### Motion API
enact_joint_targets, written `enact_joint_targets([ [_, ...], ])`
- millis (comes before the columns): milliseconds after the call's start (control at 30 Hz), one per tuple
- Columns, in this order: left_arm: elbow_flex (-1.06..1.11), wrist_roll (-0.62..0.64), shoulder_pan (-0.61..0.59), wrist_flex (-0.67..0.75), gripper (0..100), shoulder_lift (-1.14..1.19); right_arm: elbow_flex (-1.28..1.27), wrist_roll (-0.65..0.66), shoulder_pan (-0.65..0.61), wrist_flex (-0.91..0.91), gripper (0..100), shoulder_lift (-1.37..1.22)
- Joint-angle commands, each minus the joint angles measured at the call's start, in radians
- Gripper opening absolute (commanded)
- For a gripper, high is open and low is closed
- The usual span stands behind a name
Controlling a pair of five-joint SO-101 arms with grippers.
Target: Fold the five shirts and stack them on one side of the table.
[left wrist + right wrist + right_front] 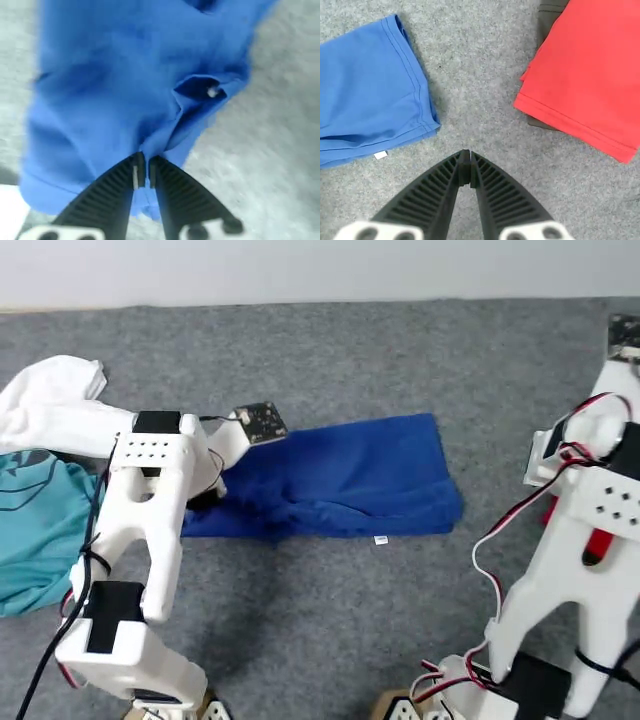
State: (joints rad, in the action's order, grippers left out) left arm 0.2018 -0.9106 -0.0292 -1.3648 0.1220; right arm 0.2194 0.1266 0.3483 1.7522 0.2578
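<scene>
A blue shirt (350, 478) lies partly folded in the middle of the grey table. My left gripper (143, 172) is shut on a pinch of the blue shirt (120, 90) at its left end, where the left arm (160, 480) hangs over the cloth. My right gripper (465, 167) is shut with nothing in it, above bare table between the blue shirt (365, 95) and a folded red shirt (590, 70). The red shirt rests on a dark folded shirt (545, 20). A white shirt (50, 405) and a teal shirt (35, 520) lie at the left.
The right arm (590, 530) stands at the table's right edge over the red stack (597, 540). Grey table (330, 610) runs in front of the blue shirt and behind it up to the white wall.
</scene>
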Motion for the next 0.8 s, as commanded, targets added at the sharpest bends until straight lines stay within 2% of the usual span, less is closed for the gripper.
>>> enact_joint_targets([
  [0, -0.042, 0.017, 0.003, 0.087, 0, -0.052, -0.008, 0.009, 0.010, 0.038, 1.0, 0.039],
  [200, -0.042, 0.017, 0.002, 0.181, 0, -0.048, -0.055, 0.003, 0.010, 0.038, 1.0, 0.041],
  [467, -0.042, 0.017, -0.005, 0.296, 1, 0.107, -0.058, 0.002, 0.005, 0.038, 1.0, 0.041],
  [533, -0.042, 0.020, -0.005, 0.308, 4, 0.126, -0.058, 0.003, 0.008, 0.038, 1.0, 0.042],
  [667, -0.042, 0.098, -0.006, 0.342, 17, 0.118, -0.058, 0.003, 0.008, 0.038, 1.0, 0.042],
  [767, -0.042, 0.107, -0.006, 0.362, 20, 0.095, -0.058, 0.003, 0.005, 0.038, 1.0, 0.042],
])
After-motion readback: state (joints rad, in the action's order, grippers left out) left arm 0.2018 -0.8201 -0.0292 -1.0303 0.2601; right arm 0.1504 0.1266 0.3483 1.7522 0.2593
